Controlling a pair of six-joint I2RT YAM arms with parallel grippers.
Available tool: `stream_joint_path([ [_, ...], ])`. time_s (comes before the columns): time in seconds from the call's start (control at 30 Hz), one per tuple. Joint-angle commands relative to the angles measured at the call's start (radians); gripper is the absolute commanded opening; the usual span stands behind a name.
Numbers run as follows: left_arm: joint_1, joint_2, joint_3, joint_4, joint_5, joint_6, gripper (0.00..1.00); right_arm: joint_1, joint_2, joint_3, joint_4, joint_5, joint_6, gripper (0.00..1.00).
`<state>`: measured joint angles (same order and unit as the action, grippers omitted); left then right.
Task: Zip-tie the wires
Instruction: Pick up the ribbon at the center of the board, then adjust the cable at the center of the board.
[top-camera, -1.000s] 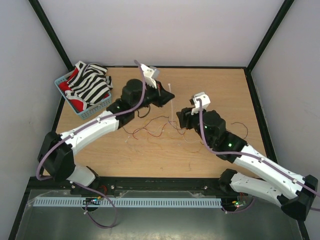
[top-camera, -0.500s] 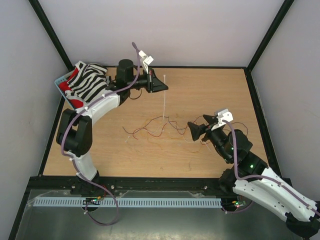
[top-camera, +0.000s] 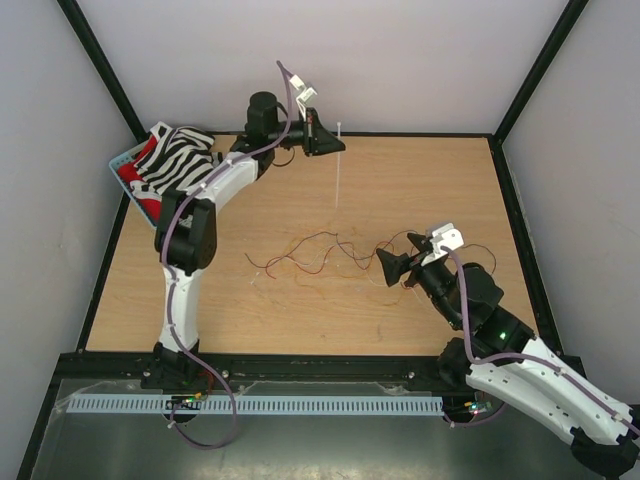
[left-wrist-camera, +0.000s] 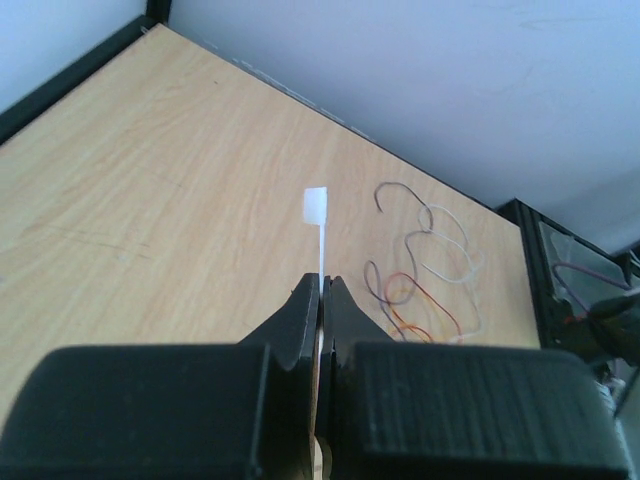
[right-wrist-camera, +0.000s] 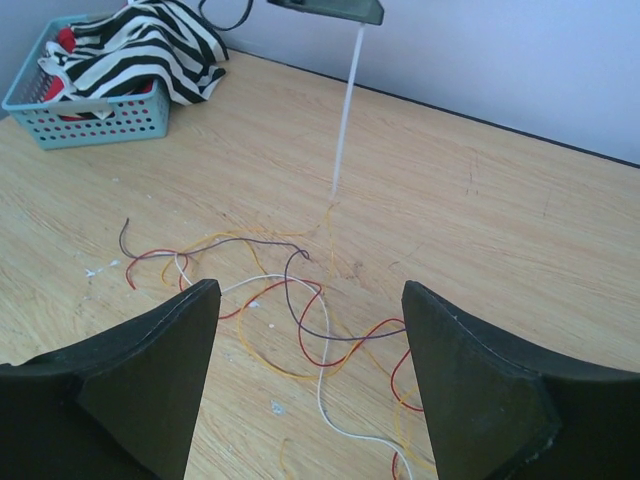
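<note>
The thin, pale whitish plastic zip tie (top-camera: 337, 170) hangs upright in the air on the far side of the tangle of hair-fine red, orange, dark brown and white wires (top-camera: 325, 255). Its lower tip ends just beyond the tangle's far edge. Whether that tip touches the wood or an orange strand that reaches toward it cannot be told.

The strip's upper part is pinched between the black fingers of the left gripper (left-wrist-camera: 321, 290), which are pressed together on it. The small square head of the tie sticks out a little past the fingertips in the left wrist view. This gripper is raised well beyond the tangle, near the back wall, on an arm stretched far out.

The wires lie loose and wavy on the light wooden table (top-camera: 440, 180), spread in overlapping loops and not bundled.

The right gripper (right-wrist-camera: 310, 288) sits at the tangle's right end, pointing toward it. Its two black fingers are spread wide apart with nothing between them, and the strands show in the gap below in the right wrist view.

Far to the left of the tangle, by the table's back left corner, stands a pale blue plastic mesh basket (top-camera: 125, 160). It is filled with a black-and-white striped cloth (top-camera: 180, 160) with some red fabric beneath.
</note>
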<state>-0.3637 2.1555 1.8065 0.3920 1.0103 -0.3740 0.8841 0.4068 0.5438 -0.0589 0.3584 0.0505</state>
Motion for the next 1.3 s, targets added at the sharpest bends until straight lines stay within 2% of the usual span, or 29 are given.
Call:
stream_joint_path([
  [0.0,0.009,0.104,0.157,0.052,0.035,-0.01,0.0,0.006,0.018,-0.009,0.02,-0.003,-0.027,0.84],
  [0.23,0.024,0.272,0.345,0.072,0.02,-0.068,0.0,0.006,0.063,-0.003,0.034,0.002,-0.059,0.84],
  [0.37,0.023,0.323,0.356,0.084,0.049,-0.082,0.0,0.005,0.087,-0.005,0.05,0.007,-0.075,0.85],
  [0.7,0.021,0.313,0.192,0.094,0.113,-0.042,0.0,0.006,0.121,-0.008,0.066,-0.014,-0.083,0.85],
  [1.07,-0.005,0.183,-0.081,0.096,0.128,0.054,0.0,0.005,0.14,-0.052,0.072,-0.017,-0.113,0.85],
  [1.27,-0.02,0.109,-0.211,0.106,0.09,0.073,0.0,0.005,0.244,-0.067,0.081,-0.063,-0.104,0.88],
])
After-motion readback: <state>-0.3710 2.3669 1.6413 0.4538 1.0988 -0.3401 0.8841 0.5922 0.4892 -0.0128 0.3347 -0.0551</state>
